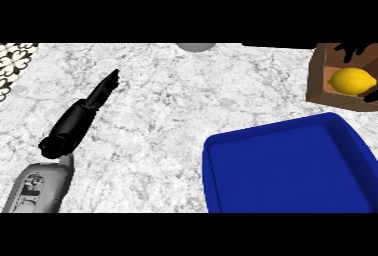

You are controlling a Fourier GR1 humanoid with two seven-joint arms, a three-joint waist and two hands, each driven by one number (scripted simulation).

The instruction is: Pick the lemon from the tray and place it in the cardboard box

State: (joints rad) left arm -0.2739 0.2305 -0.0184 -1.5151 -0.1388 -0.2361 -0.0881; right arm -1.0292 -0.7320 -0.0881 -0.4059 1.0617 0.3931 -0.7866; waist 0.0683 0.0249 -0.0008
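The yellow lemon (352, 81) lies inside the brown cardboard box (319, 75) at the far right of the counter. Black parts of my right hand (354, 51) show just above the lemon and at its lower right, cut off by the view's right edge. Most of that hand is hidden, and whether it holds the lemon cannot be told. The blue tray (266, 132) sits at the lower right, in front of the box, with nothing in it. Far from both, my left hand (81, 117) rests open at the left, fingers straight and pointing up and right.
A grey round object (196, 47) peeks in at the counter's far edge, top middle. A black-and-white patterned patch (15, 62) borders the marble counter at the top left. The white marble spreads between my left hand and the tray.
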